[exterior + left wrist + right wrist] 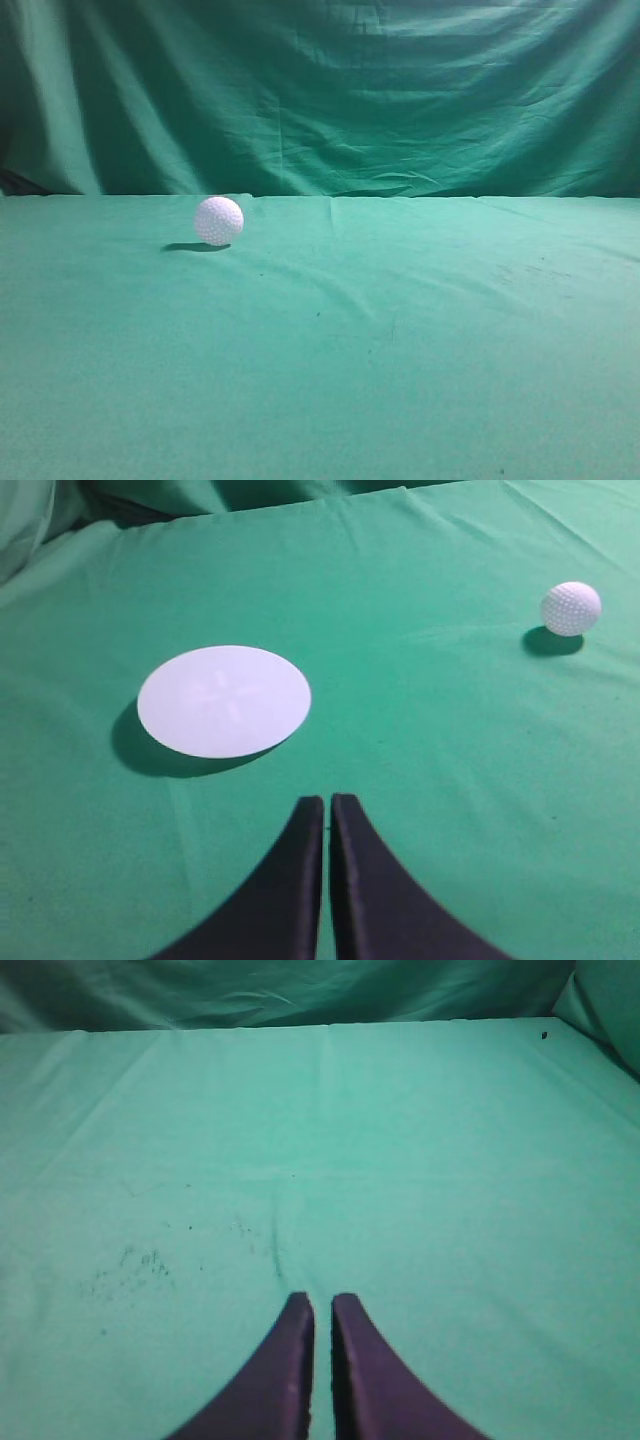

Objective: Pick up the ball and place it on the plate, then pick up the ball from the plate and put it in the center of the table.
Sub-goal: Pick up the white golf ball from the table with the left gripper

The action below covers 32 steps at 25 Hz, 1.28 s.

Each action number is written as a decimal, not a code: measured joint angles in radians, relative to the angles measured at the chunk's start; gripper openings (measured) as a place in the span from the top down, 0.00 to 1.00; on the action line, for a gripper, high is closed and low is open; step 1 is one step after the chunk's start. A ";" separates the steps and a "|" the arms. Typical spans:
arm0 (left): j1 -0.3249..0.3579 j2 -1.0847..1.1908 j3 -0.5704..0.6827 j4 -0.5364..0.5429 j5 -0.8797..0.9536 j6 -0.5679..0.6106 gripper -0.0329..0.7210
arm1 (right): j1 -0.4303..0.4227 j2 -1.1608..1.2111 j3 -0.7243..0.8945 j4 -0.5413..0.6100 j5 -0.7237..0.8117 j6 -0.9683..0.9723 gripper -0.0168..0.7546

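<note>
The white dimpled ball (219,220) rests on the green cloth table (400,330), left of the middle and toward the back. It also shows at the far right of the left wrist view (571,608). A flat white round plate (224,701) lies on the cloth in the left wrist view, left of and ahead of my left gripper (327,802). The plate does not show in the exterior view. My left gripper is shut and empty, well short of the ball. My right gripper (321,1302) is shut and empty over bare cloth. Neither gripper shows in the exterior view.
A draped green cloth backdrop (330,90) hangs behind the table's far edge. The cloth has soft wrinkles and a patch of dark specks (130,1260) in the right wrist view.
</note>
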 joint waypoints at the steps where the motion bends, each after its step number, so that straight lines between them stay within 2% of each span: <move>1: 0.000 0.000 0.000 0.007 -0.009 0.002 0.96 | 0.000 0.000 0.000 0.000 0.000 0.000 0.90; 3: 0.000 0.000 0.000 -0.028 -0.040 -0.005 0.96 | 0.000 0.000 0.000 0.000 0.000 0.000 0.90; 8: 0.000 0.000 0.000 -0.271 -0.248 -0.032 0.96 | 0.000 0.000 0.000 0.000 0.000 0.000 0.90; 12: 0.000 0.000 0.000 -0.352 -0.405 -0.037 0.96 | 0.000 0.000 0.000 0.000 0.000 0.000 0.90; 14: 0.000 0.000 0.000 -0.362 -0.439 -0.048 0.96 | 0.000 0.000 0.000 0.000 0.000 0.000 0.90; 17: 0.000 0.018 -0.068 -0.363 -0.355 -0.054 0.96 | 0.000 0.000 0.000 0.000 0.000 0.000 0.90; 24: 0.000 0.292 -0.252 -0.322 -0.204 -0.056 0.96 | 0.000 0.000 0.000 0.000 0.000 0.000 0.90; 32: 0.000 0.510 -0.283 -0.325 -0.400 -0.082 0.96 | 0.000 0.000 0.000 0.000 0.000 0.000 0.90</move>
